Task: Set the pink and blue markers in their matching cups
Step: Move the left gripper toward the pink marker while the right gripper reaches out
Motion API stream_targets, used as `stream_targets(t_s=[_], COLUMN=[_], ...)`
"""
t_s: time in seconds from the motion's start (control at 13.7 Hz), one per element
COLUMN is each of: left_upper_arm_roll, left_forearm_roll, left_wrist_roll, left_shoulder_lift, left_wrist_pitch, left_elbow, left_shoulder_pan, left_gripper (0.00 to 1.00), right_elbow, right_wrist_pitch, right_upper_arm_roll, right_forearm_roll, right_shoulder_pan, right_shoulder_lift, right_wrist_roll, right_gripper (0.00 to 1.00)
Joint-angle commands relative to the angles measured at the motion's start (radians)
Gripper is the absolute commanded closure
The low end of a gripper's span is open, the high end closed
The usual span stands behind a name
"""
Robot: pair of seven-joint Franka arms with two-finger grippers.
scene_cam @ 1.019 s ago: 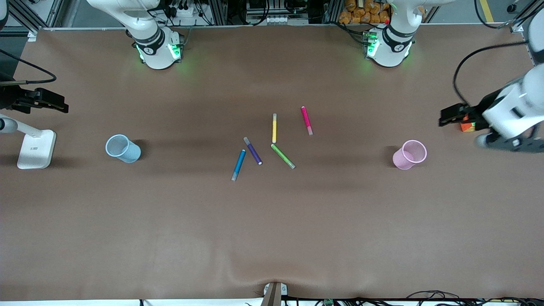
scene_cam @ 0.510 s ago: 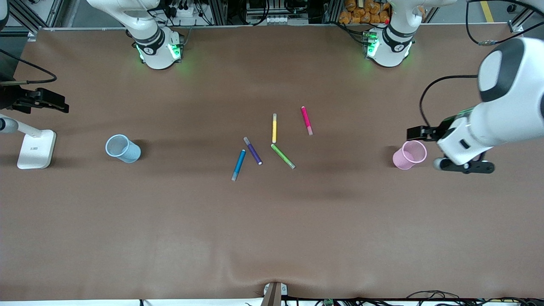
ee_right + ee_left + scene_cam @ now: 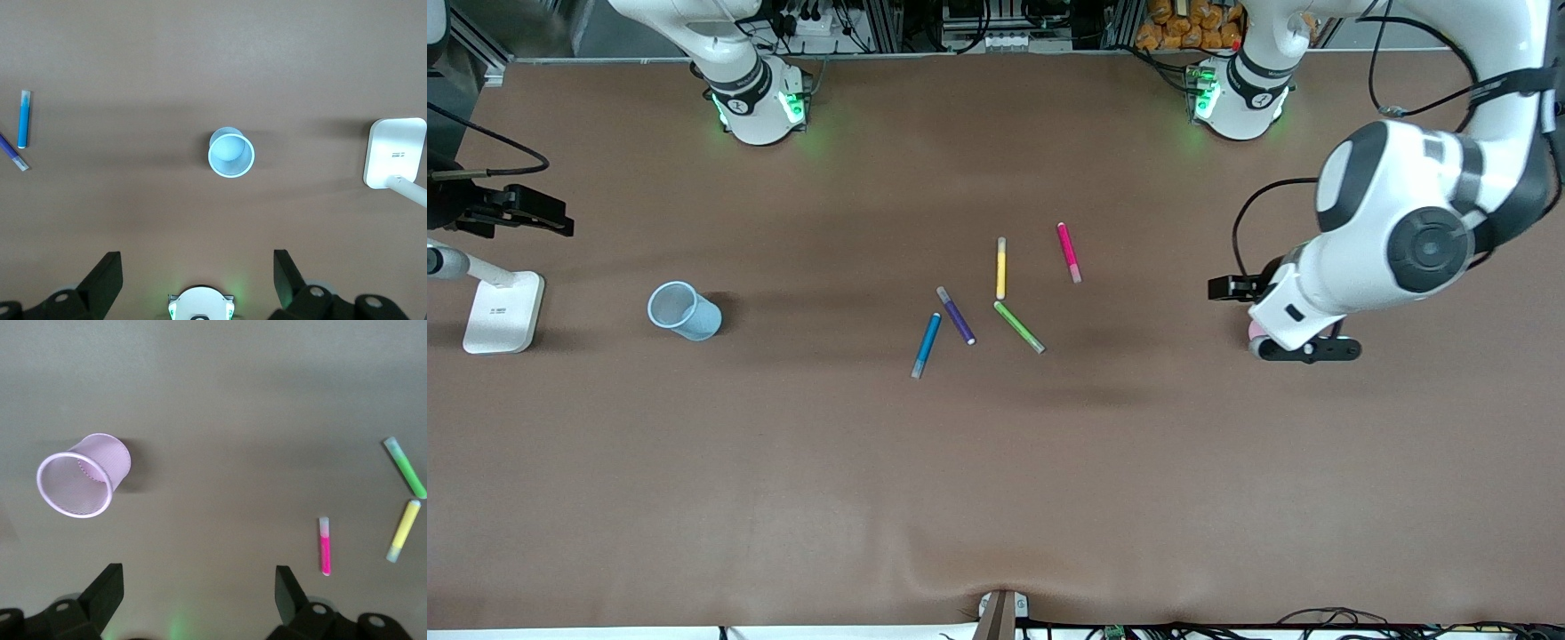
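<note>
The pink marker (image 3: 1068,252) and the blue marker (image 3: 926,345) lie on the brown table among other markers in the middle. The pale blue cup (image 3: 683,310) stands toward the right arm's end. The pale pink cup (image 3: 1253,331) is mostly hidden under the left arm's hand; it shows whole in the left wrist view (image 3: 83,475). My left gripper (image 3: 199,593) is open and empty, up in the air beside the pink cup, with the pink marker (image 3: 325,545) in its view. My right gripper (image 3: 197,273) is open and empty, high over the table by the blue cup (image 3: 231,152), and the blue marker (image 3: 24,119) shows too.
A yellow marker (image 3: 1000,268), a green marker (image 3: 1019,327) and a dark purple marker (image 3: 956,316) lie between the pink and blue ones. A white stand (image 3: 503,311) sits at the right arm's end of the table, with a black device (image 3: 511,211) above it.
The left arm has swung in from its end of the table toward the middle and now covers most of the pink cup. The markers and cups have not moved.
</note>
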Motion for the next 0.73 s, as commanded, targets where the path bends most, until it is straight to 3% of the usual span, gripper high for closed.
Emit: stream_targets(t_s=[0.0,0.36,0.66], left_upper_arm_roll=[-0.038,-0.117,-0.121], left_forearm_roll=[-0.003,-0.003,0.000], left_wrist_roll=[-0.088,-0.163,-0.353], left_shoulder_lift=[-0.041,-0.032,0.036], left_wrist_pitch=[0.139,0.242,0.296], left_elbow=[-0.149,-0.263,-0.274], left_shoulder_pan=[-0.002,-0.012,-0.133], left_gripper=[0.00,0.00,0.00], right_elbow=[0.004,0.005,0.005], right_wrist_pitch=[0.001,0.036,0.078], right_upper_arm_roll=[0.001,0.001,0.001], right_forearm_roll=[0.013,0.090,0.112], right_shoulder_pan=[0.008,0.016,0.039], right_shoulder_lift=[0.020,0.077,0.115], right_wrist_roll=[0.011,0.011,0.018], right_gripper=[0.00,0.00,0.00])
